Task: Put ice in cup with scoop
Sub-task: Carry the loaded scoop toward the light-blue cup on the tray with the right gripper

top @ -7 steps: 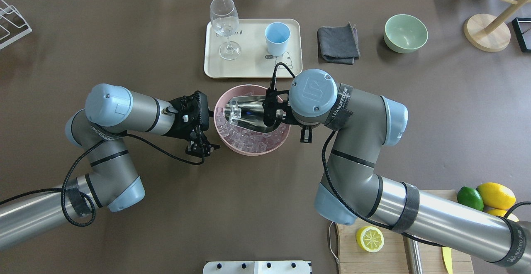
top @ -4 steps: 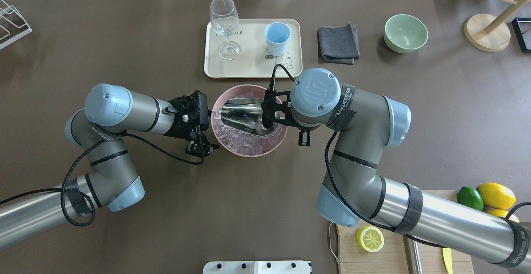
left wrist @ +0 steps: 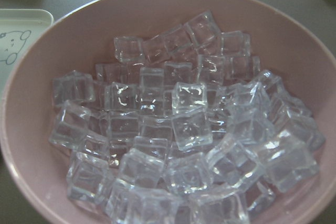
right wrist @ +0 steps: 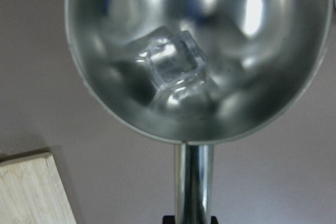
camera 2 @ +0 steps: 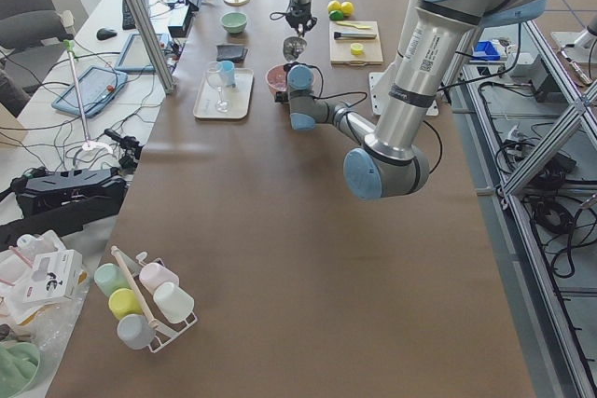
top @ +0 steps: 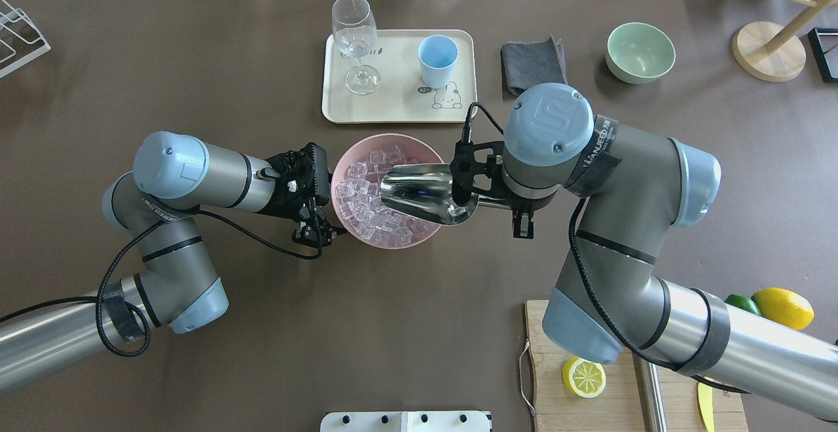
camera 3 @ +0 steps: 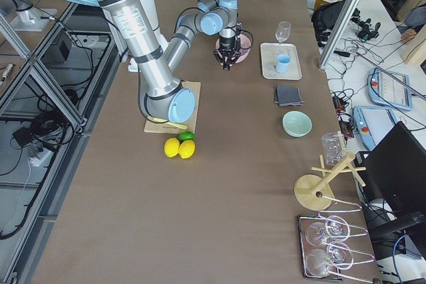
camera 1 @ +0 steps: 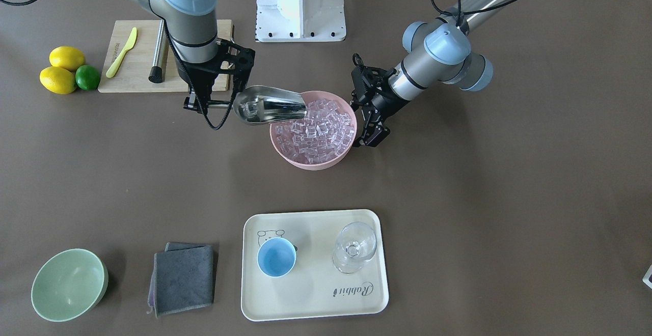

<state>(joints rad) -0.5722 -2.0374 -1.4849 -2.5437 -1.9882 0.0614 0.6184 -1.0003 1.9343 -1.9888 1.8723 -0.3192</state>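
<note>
The pink bowl holds the ice, many clear cubes, also seen close up in the left wrist view. My right gripper is shut on the rod handle of the steel scoop. It holds the scoop level above the bowl's right rim. At least one ice cube lies in the scoop. My left gripper sits low beside the bowl's left rim, fingers apart and empty. The light-blue cup stands upright on the cream tray, beyond the bowl.
A stemmed glass shares the tray. A grey cloth and a green bowl lie to the tray's right. A cutting board with a lemon half, a yellow knife and a steel cylinder is near my right arm.
My right arm has drawn the scoop back to the right and up out of the ice. The pink bowl has slid slightly left. The left arm has not moved.
</note>
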